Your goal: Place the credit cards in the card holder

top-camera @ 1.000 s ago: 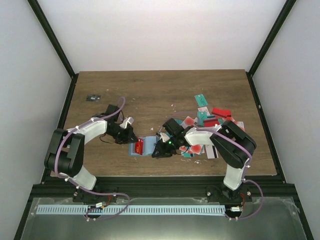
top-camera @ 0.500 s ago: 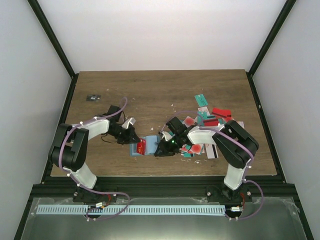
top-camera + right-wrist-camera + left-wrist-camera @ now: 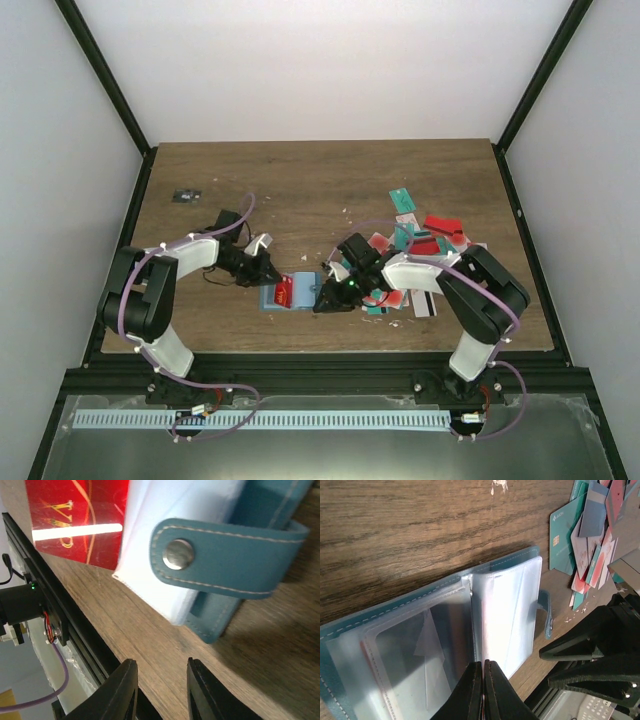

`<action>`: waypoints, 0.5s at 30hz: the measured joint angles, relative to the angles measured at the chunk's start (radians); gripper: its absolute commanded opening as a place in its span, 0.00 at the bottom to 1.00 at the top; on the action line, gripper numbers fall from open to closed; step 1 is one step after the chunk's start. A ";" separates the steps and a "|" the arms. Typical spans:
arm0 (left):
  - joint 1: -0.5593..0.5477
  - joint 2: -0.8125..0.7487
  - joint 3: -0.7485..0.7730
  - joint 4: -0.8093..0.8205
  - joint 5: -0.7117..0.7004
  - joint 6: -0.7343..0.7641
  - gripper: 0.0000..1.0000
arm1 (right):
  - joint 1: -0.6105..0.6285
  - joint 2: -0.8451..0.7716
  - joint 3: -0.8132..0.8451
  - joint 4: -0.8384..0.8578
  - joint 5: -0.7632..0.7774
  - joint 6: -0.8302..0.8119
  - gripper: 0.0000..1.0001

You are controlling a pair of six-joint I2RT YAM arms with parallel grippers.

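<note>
The red card [image 3: 80,515] bears gold letters "VIP".

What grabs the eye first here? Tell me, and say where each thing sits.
The open teal card holder lies at the near middle of the table, with a bright red card held by the left gripper above its clear sleeves. The left gripper, jaws together, and the right gripper, jaws apart, flank it. To the right sprawls a jumbled heap of credit cards in teal, red and white.

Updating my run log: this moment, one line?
left gripper: shut, over card holder | right gripper: open, by strap | red card: in left gripper
</note>
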 measured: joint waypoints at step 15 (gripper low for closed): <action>0.000 0.000 0.000 0.045 0.026 0.003 0.04 | -0.036 0.008 -0.037 0.026 0.019 0.022 0.29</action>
